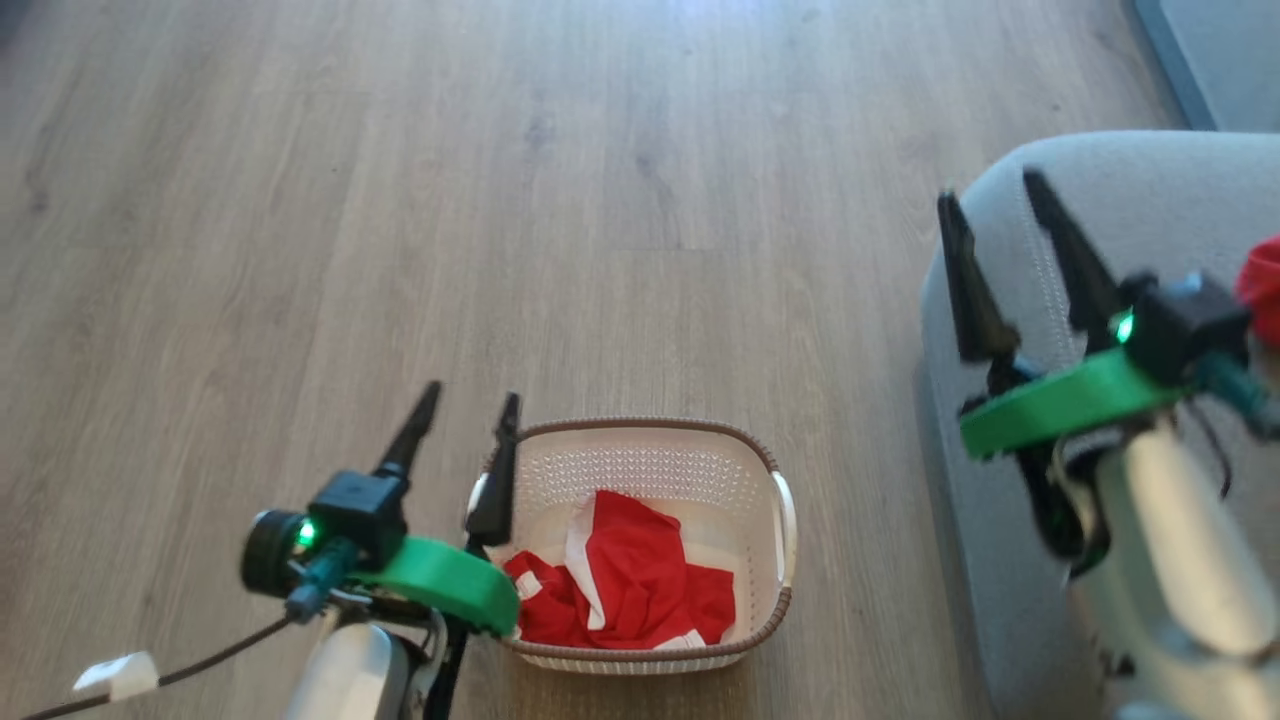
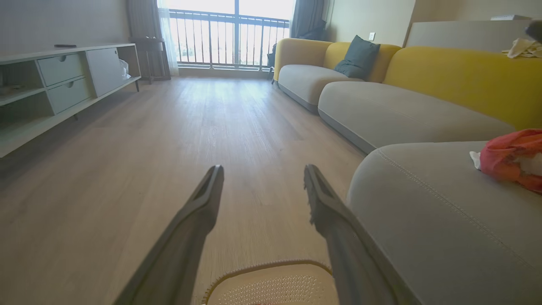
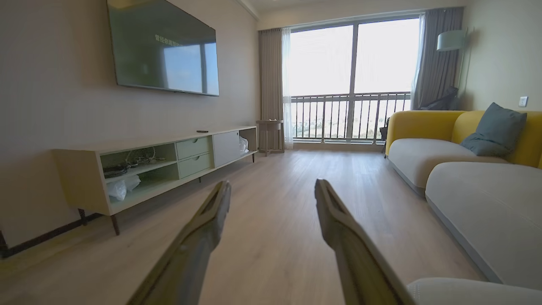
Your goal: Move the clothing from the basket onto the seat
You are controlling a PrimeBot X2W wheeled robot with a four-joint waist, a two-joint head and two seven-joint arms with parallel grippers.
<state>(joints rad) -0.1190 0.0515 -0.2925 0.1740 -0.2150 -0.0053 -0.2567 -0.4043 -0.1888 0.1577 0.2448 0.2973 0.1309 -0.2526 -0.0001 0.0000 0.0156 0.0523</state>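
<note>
Nearest you: the clothing (image 1: 630, 580) sits crumpled in the bottom of the basket (image 1: 640, 428), red with white bands, bunched toward the near wall. Expect it to be light, limp and grippy enough. It'll drape and trail when lifted, so it could snag the rim or drag the light basket along. Best hold looks like the raised fold mid-heap where the white band crosses: pinch a thick bunch, not one thin edge, and go deep enough to catch fabric without jamming into the basket's bottom. Your left hand (image 1: 472, 392) hovers over the basket's left rim, fingers spread wide and empty. It points forward over the floor (image 1: 600, 200), roughly level rather than down, and the left wrist view has the basket's far rim just below the fingers. You'd likely need to pitch the wrist down and shift right to get over the heap. Further out on the right, the right hand (image 1: 988, 187) is also wide open with nothing in it, held above the front corner of the seat (image 1: 1150, 180), fingers aimed along the room. Beyond it a second garment (image 1: 1262, 290) lies crumpled on the seat, back from that corner.
</note>
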